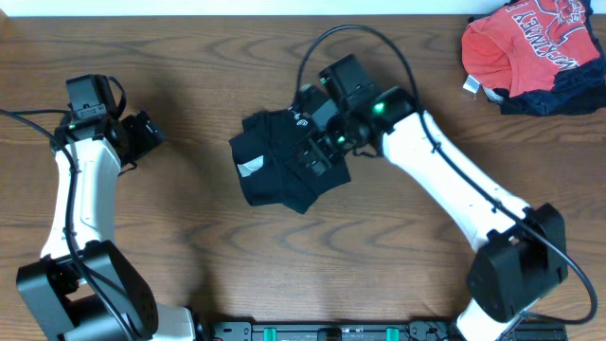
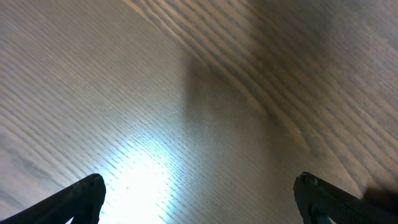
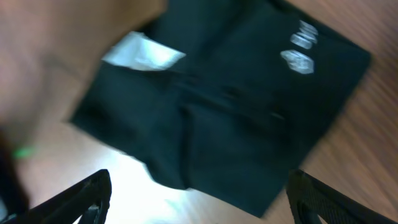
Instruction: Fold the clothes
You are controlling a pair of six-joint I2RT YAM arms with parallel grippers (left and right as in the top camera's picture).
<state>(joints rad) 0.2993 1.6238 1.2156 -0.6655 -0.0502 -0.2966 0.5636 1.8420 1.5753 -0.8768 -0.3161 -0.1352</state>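
The black top (image 1: 275, 170) lies near the middle of the table (image 1: 189, 57) as a compact, roughly square bundle with several layers stacked on one another. Its edges are uneven, and one corner points toward the near edge of the table. A small white label (image 1: 251, 168) shows on the bundle's left part, and a small white round logo (image 1: 303, 118) sits near its far edge. In the right wrist view the fabric is soft, matte and dark, with a seam or fold line running across it. That view is blurred, so the white print (image 3: 300, 53) near one corner cannot be read. The right claw (image 3: 202, 202) hangs over the right side of the bundle. It is released, its two fingers spread wide with the cloth beneath and nothing between them. The fingertips do not touch the fabric. The left claw (image 2: 199, 205) is well apart from the top, over bare wood at the left of the table, also released, with its fingers wide. A red-orange shirt (image 1: 530, 43) with white lettering is heaped at the far right corner, resting on a dark navy garment (image 1: 563, 95).
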